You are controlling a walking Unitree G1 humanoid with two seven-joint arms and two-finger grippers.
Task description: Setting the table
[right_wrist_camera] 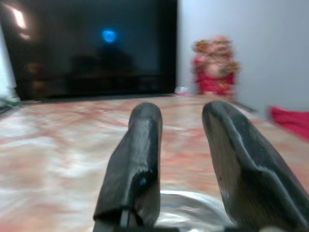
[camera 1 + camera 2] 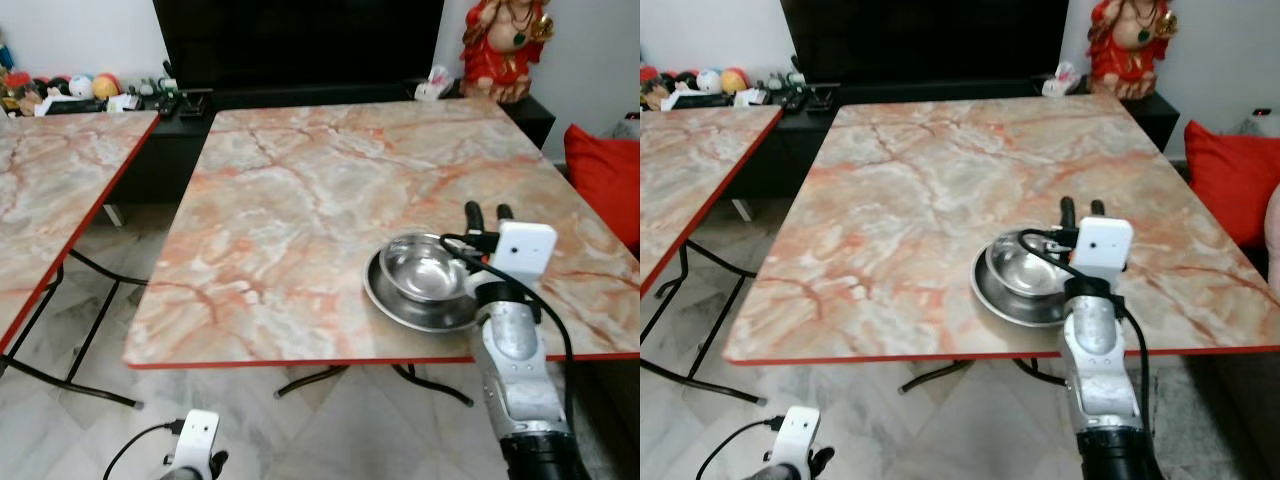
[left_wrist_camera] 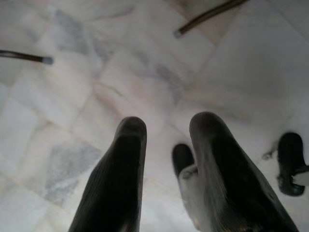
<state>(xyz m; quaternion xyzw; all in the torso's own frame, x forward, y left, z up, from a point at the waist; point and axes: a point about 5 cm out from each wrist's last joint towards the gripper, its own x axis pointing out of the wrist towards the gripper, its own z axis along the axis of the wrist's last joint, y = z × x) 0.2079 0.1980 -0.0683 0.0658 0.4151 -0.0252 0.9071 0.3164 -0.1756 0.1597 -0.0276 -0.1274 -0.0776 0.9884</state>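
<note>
Steel bowl (image 2: 420,266) nests in its plate (image 2: 395,300) near the counter (image 2: 300,200) edge; right hand (image 2: 487,214) hovers open, empty, above them.

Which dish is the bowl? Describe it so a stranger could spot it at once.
Start at the big marble-patterned table with the red edge, in front of the black TV. Near its front right edge sits a steel plate, just left of the right gripper. The bowl is the smaller, deeper shiny dish resting inside that plate.
</note>
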